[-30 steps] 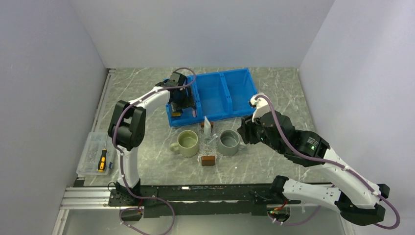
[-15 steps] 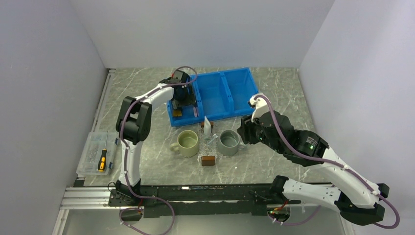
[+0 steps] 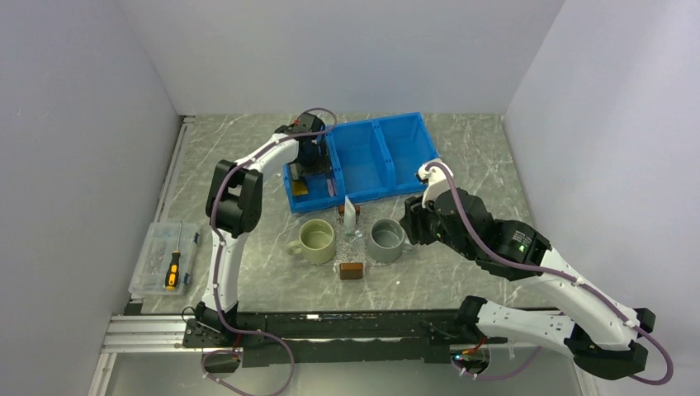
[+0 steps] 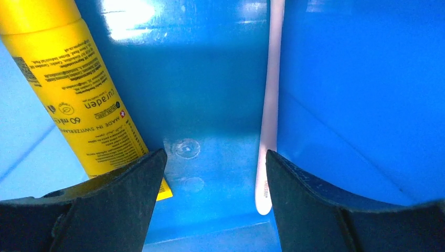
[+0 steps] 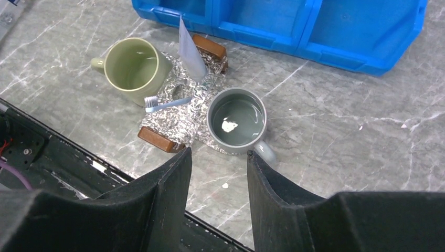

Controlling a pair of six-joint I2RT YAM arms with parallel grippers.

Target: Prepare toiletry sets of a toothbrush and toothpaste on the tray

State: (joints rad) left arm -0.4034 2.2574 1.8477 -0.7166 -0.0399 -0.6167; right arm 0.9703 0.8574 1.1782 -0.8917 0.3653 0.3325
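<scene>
Left gripper [image 4: 214, 163]: now deeper in blue bin [image 3: 363, 161], jaws apart between toothpaste [image 4: 68, 89] and toothbrush [image 4: 272, 94]; risk: closing between them, grasping neither. Right gripper [image 5: 219, 157]: jaws apart.

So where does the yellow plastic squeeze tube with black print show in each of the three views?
Top external: the yellow squeeze tube is a small patch at the near end of the left compartment of the blue plastic bin.
Left wrist: the tube fills the upper left, slanting on the blue floor.
Right wrist: not in view.
Shared landmark: the blue bin, seen in all three views.
</scene>
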